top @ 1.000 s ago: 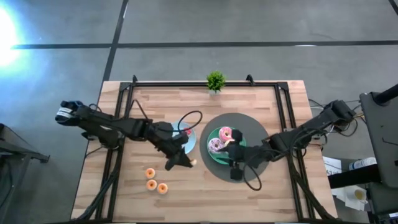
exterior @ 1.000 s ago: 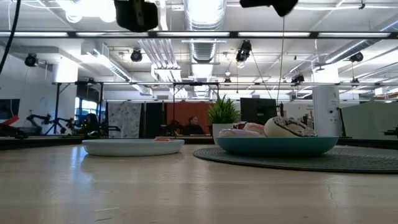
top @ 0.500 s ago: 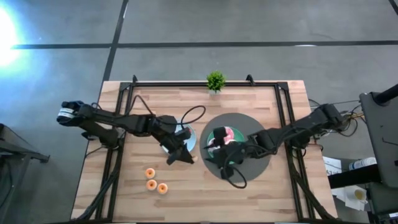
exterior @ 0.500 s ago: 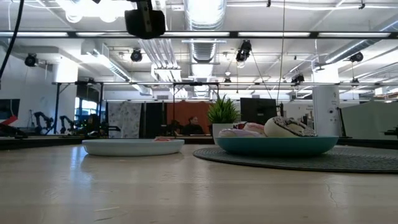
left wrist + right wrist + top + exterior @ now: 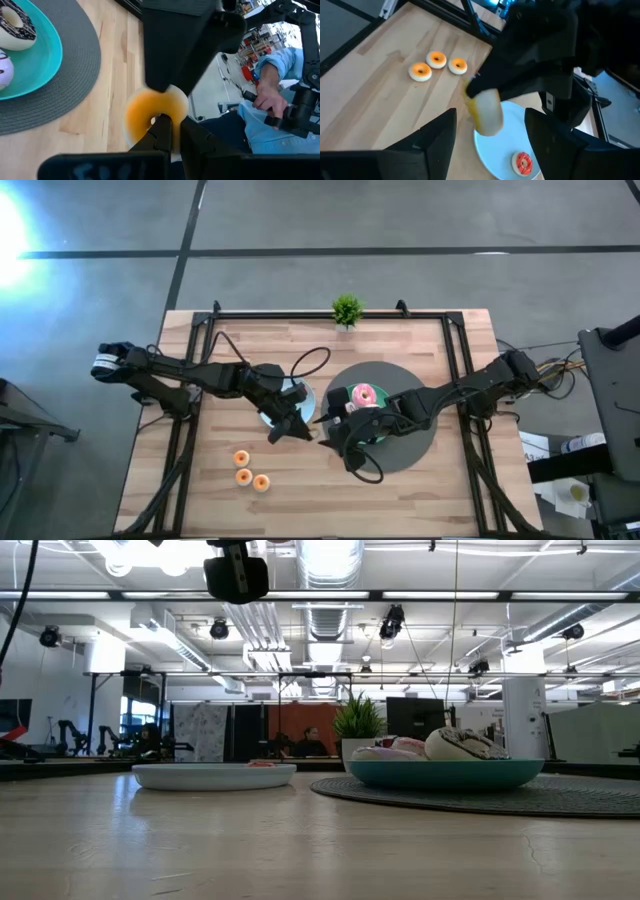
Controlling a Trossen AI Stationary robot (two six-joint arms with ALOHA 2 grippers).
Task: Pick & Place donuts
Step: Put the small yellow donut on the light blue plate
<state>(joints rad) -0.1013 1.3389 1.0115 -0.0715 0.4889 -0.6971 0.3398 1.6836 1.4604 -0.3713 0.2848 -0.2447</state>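
My left gripper (image 5: 300, 427) hovers at the near-right rim of the light-blue plate (image 5: 496, 150), shut on a mini orange-yellow donut (image 5: 155, 114). A red mini donut (image 5: 523, 161) lies flat on that plate. My right gripper (image 5: 335, 440) is open, left of the green plate (image 5: 385, 420), with its fingers (image 5: 440, 142) wide apart and facing the held donut (image 5: 485, 112). Three orange mini donuts (image 5: 248, 470) lie flat on the table near the front. A pink donut (image 5: 364, 394) and a chocolate-iced one (image 5: 17, 27) lie on the green plate. My left gripper pinches the mini donut's ring (image 5: 145, 107) between its two fingers. One finger (image 5: 170, 55) covers one side of the ring, and the other fingertip (image 5: 162, 127) sits by the hole. The donut is lifted clear, above the light-blue plate's edge.
The green plate sits on a round grey mat (image 5: 415, 445). A small potted plant (image 5: 347, 310) stands at the far edge. Black rails (image 5: 190, 380) run along both table sides. Beyond the table, a person's hand and blue sleeve (image 5: 267, 92) show.
My right gripper has moved from over the green plate toward the table's left, ending close to my left gripper and the light-blue plate. My left gripper, holding the mini donut, has shifted slightly toward the far edge.
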